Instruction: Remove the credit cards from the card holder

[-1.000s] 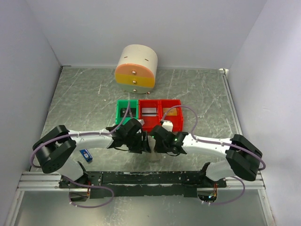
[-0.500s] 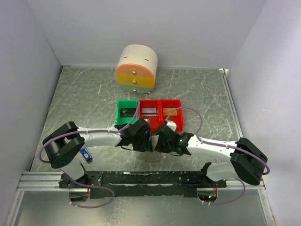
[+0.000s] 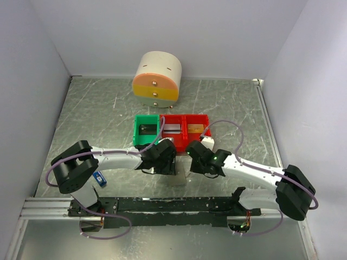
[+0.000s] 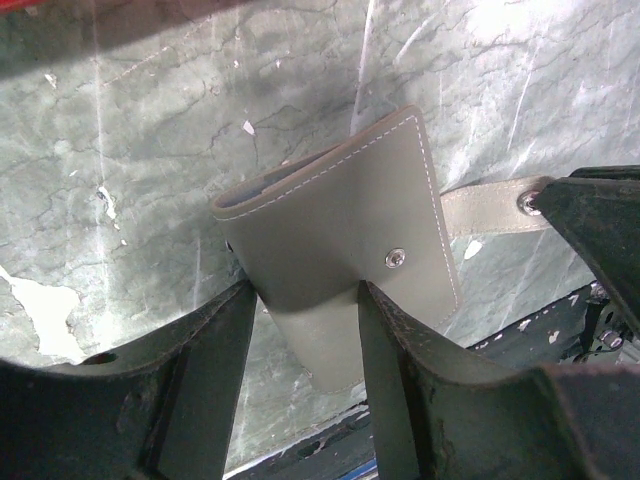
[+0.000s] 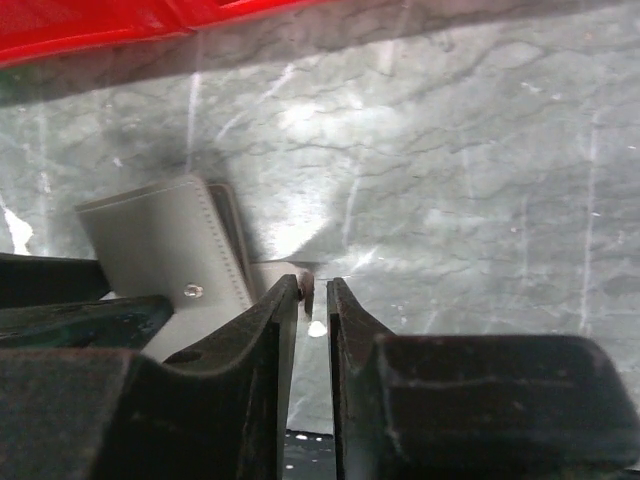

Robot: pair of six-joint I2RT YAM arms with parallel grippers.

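card holder between both hands, near the tabletop's near edge
left hand rests part open at its folded body; right hand is slightly open at its strap

Small flat grey-brown folding card holder, pale-stitched, metal snap on its face, folded shut, tilted, snap strap stretched sideways, over marbled grey tabletop.

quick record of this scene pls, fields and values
card holder: folded, just on the near side of the red bins
left gripper: part open, one finger over card holder's face
right gripper: slightly open at snap end of strap
strap: unsnapped, stretched from holder toward right gripper
credit cards: none showing out of holder
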